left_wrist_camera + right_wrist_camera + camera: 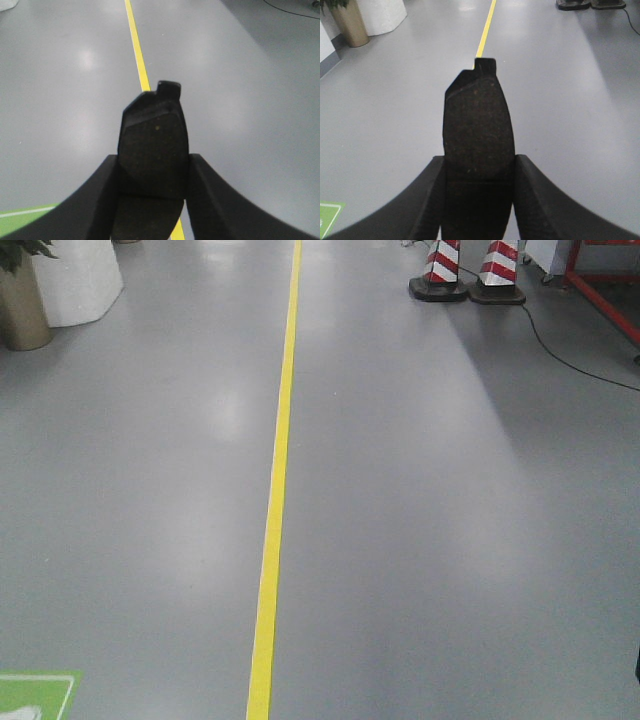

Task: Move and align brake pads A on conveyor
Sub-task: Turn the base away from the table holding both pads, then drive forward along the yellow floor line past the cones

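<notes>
Grey floor [450, 540], yellow line [275, 490] ahead: L claw [152, 170] & R claw [477, 172] each pinch a dark-grey curved brake pad [152, 135] [477, 120]; carry level.

Floor [450, 540] grey; line [281, 460] yellow. Cones [441, 265] red-white striped. Left claw [153, 160] black; left pad [155, 135] charcoal, pale-flecked. Right claw [478, 160] black; right pad [477, 125] brown-black, speckled.

Beyond the right end effector [478, 165] the floor [560, 110] lies open; planter [350, 25] far ahead-left, cone bases [575, 5] far ahead-right. A brake pad [477, 120] fills its jaws.
</notes>
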Controlling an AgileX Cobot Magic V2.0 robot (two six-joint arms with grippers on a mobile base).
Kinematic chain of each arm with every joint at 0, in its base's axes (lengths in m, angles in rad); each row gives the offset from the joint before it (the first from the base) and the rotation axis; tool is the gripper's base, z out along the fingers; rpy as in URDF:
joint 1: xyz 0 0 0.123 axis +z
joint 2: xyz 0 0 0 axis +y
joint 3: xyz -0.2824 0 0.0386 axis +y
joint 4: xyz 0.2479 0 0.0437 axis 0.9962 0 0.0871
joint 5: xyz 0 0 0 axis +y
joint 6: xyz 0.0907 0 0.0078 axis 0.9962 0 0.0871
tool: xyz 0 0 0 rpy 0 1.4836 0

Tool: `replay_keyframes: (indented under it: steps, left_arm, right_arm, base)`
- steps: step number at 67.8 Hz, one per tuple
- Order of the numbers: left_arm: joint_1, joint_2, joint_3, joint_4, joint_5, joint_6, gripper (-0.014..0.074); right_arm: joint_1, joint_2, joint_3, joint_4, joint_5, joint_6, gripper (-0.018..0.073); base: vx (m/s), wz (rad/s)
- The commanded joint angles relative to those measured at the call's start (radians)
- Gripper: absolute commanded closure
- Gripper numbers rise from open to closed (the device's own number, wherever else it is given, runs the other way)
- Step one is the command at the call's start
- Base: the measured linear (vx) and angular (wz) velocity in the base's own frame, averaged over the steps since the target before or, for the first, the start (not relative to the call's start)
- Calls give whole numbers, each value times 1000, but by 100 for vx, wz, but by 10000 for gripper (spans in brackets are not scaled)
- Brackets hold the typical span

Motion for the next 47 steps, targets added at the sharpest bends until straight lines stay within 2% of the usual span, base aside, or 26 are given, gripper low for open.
replay_keyframes:
  steps: [1,23,47]
  left_arm:
    - [-4,7,-30,-9,-91,-3,602]
    - [-4,7,-30,-9,-91,-3,602]
    - [-4,7,-30,-9,-91,-3,602]
  right_arm:
    - [-7,7,-29,-8,-91,0,566]
    - [-7,7,-29,-8,-87,0,566]
    - [-7,7,-29,-8,-84,0,566]
  base:
    - [54,-8]
    - [59,-3]
    - [67,13]
